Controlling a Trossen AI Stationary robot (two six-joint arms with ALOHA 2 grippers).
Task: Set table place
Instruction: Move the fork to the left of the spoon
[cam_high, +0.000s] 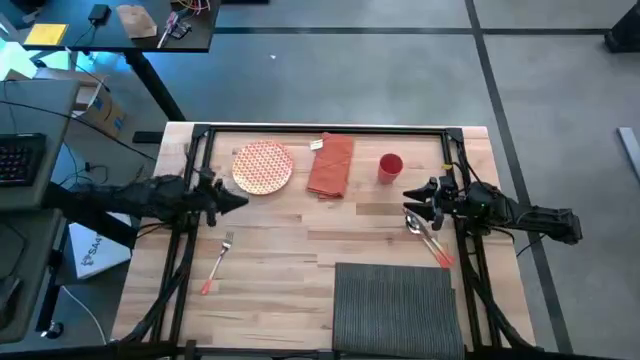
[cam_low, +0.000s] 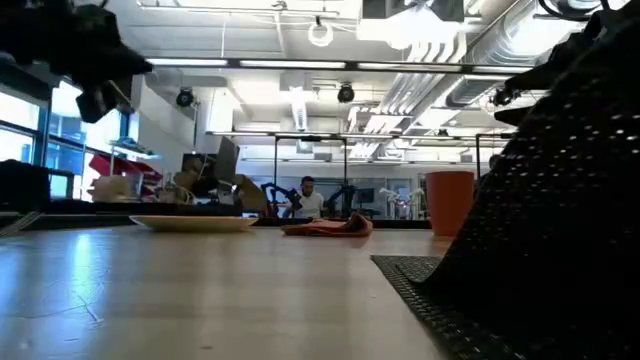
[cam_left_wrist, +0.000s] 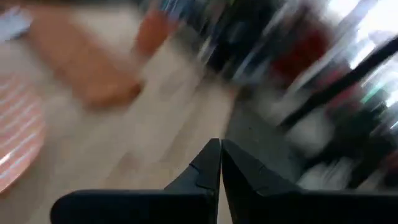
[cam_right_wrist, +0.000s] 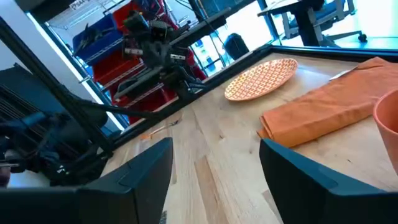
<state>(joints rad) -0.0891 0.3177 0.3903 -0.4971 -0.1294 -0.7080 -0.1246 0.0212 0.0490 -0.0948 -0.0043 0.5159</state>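
The dark grey ribbed placemat (cam_high: 400, 305) lies flat at the near edge of the wooden table (cam_high: 300, 250), right of the middle. At the far side stand a round red-patterned plate (cam_high: 263, 166), a folded orange napkin (cam_high: 332, 165) and a red cup (cam_high: 390, 166). My left gripper (cam_high: 240, 200) hovers near the plate's near side with its fingers shut (cam_left_wrist: 221, 163) on nothing. My right gripper (cam_high: 410, 200) is open (cam_right_wrist: 214, 168) and empty. It sits just on the near side of the cup and faces the napkin (cam_right_wrist: 329, 109) and the plate (cam_right_wrist: 261, 78).
A spoon (cam_high: 430, 240) with an orange handle lies on the table just near of my right gripper. A fork (cam_high: 218, 262) lies at the near left. Black rails (cam_high: 320, 128) frame the table. Bare wood lies between the fork and the placemat.
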